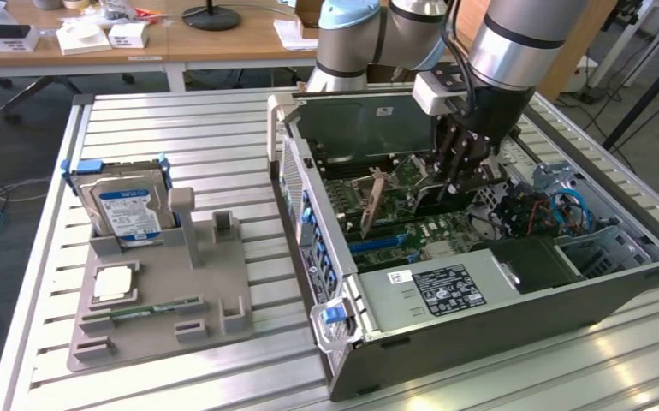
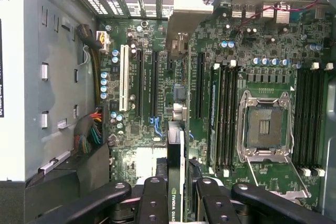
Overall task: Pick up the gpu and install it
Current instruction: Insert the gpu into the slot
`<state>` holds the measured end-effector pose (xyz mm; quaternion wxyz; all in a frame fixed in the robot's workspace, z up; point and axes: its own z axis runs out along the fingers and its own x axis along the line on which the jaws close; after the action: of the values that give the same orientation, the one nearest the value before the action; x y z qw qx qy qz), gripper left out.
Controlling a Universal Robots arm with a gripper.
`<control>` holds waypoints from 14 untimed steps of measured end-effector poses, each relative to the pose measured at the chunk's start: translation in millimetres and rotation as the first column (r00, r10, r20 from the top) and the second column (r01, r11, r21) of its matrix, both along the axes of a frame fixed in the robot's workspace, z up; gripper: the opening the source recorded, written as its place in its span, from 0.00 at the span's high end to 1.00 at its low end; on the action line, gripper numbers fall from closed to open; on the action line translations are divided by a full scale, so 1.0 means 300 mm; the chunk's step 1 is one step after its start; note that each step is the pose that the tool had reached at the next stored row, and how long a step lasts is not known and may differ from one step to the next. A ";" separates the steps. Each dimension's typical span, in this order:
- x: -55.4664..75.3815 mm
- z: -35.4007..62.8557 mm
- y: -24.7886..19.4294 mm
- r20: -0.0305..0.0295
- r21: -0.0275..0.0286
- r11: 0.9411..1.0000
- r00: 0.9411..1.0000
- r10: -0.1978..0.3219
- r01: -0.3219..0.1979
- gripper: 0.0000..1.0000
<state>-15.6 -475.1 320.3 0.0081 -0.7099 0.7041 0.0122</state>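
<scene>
The arm (image 1: pixel 524 38), upper right in the exterior view, is a silver-grey tube with pale blue joint caps (image 1: pixel 347 19). A white boxy module (image 1: pixel 438 88) sits at its wrist. The gripper (image 1: pixel 459 175) is black; its linked fingers (image 2: pixel 153 198) carry round silver pivot pins and small holes.

White lettering on the gpu (image 2: pixel 175 182) reads "NVIDIA QUAD", its end cut off.

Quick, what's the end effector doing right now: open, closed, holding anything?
End effector: closed on the gpu, held edge-on over the motherboard.
</scene>
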 end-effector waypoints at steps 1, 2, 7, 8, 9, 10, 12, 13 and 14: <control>-0.003 0.000 0.000 0.000 0.000 1.000 1.000 0.000 0.000 0.74; -0.006 -0.001 0.000 0.000 0.000 1.000 1.000 0.000 0.000 0.74; -0.035 -0.002 0.001 0.000 0.000 1.000 1.000 0.000 0.000 0.74; -0.041 -0.002 0.001 0.000 0.000 1.000 1.000 0.000 0.000 0.74; -0.047 -0.002 0.001 0.000 0.000 1.000 1.000 0.000 0.000 0.74; -0.054 -0.002 0.002 0.000 0.000 1.000 1.000 0.000 0.000 0.74; -0.066 -0.003 0.002 0.000 0.000 1.000 1.000 0.000 0.000 0.74; -0.070 -0.003 0.002 0.000 0.000 1.000 1.000 0.000 0.000 0.74; -0.072 -0.003 0.002 0.000 0.000 1.000 1.000 0.000 0.000 0.74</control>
<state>-37.3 -474.4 319.5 0.0081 -0.7100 0.7040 0.0122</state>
